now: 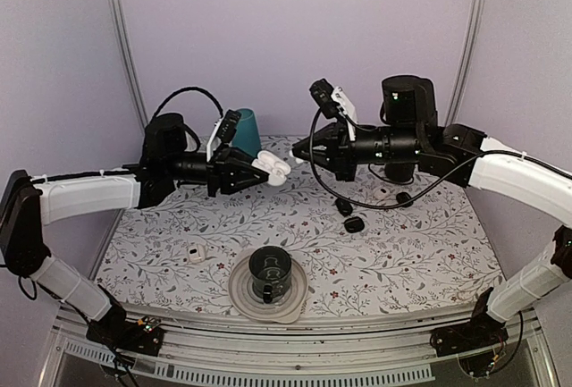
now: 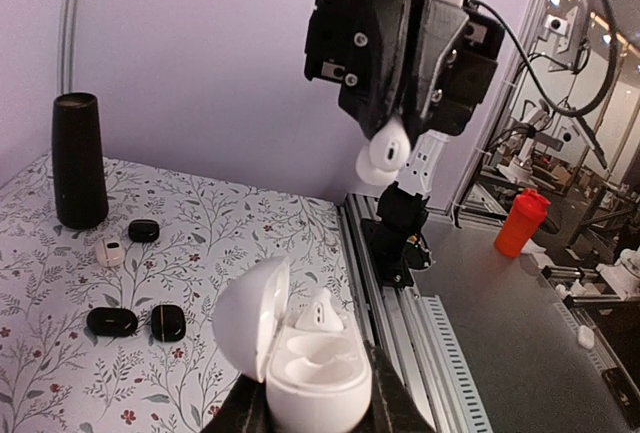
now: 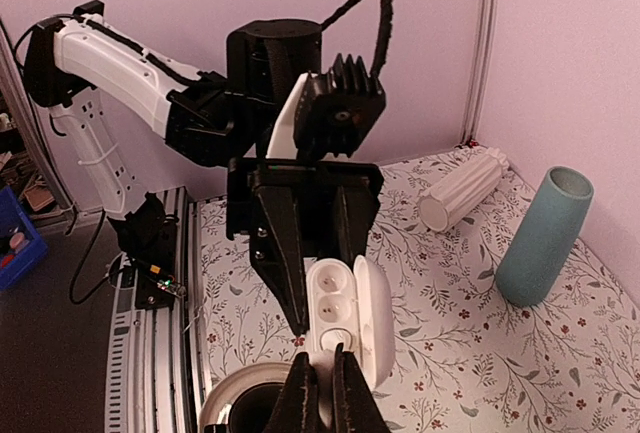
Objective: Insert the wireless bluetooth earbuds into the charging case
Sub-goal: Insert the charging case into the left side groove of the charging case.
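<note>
The white charging case [image 1: 271, 167] is open and held above the table's far middle. My left gripper [image 1: 261, 172] is shut on its base. In the left wrist view the case [image 2: 318, 373] sits between my fingers with its lid [image 2: 245, 318] swung left. Its two hollows look empty. A white earbud [image 2: 320, 311] stands at the far rim; I cannot tell if it is seated. My right gripper [image 1: 298, 156] is shut on another white earbud [image 2: 385, 148], just beyond and above the case. In the right wrist view my gripper [image 3: 325, 393] points at the case [image 3: 335, 303].
A teal cup [image 1: 248, 132] stands at the back. A black cup [image 1: 270, 271] sits on a plate [image 1: 239, 293] at the front. Black oval objects [image 1: 354, 223] lie right of centre. A small white piece [image 1: 197, 253] lies front left. A black vase [image 2: 78, 158] and a ribbed white cylinder [image 3: 462, 188] also stand on the table.
</note>
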Robot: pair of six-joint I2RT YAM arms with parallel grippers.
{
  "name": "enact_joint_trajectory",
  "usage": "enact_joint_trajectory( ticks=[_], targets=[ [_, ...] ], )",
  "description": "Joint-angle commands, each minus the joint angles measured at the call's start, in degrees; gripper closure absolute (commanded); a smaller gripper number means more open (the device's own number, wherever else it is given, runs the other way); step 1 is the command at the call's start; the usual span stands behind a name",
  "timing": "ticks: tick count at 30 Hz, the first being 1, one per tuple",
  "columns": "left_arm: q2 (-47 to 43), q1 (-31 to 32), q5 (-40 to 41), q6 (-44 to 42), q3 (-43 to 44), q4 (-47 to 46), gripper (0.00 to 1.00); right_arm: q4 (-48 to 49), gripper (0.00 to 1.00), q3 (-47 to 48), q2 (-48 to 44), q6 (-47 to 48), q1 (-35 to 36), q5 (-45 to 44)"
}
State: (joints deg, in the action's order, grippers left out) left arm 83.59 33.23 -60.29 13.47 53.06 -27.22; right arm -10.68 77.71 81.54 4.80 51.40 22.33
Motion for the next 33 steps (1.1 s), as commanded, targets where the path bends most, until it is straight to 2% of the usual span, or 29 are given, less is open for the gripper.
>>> enact_joint_trajectory(
  ticks=[1, 16, 33],
  targets=[
    [0.1, 2.0, -1.6, -3.3, 2.4, 2.6, 1.00, -1.8, 0.97, 4.3, 1.6, 2.7, 2.6, 2.3],
    [0.1, 5.6, -1.2, -8.1, 6.7, 10.4, 1.00, -4.6, 0.96, 7.8, 5.7, 6.0, 5.3, -0.1],
    [-1.8, 6.8, -0.1, -8.0, 7.1, 10.5, 1.00, -8.0, 0.96, 8.8, 8.1, 8.1, 6.5, -3.9]
  ],
)
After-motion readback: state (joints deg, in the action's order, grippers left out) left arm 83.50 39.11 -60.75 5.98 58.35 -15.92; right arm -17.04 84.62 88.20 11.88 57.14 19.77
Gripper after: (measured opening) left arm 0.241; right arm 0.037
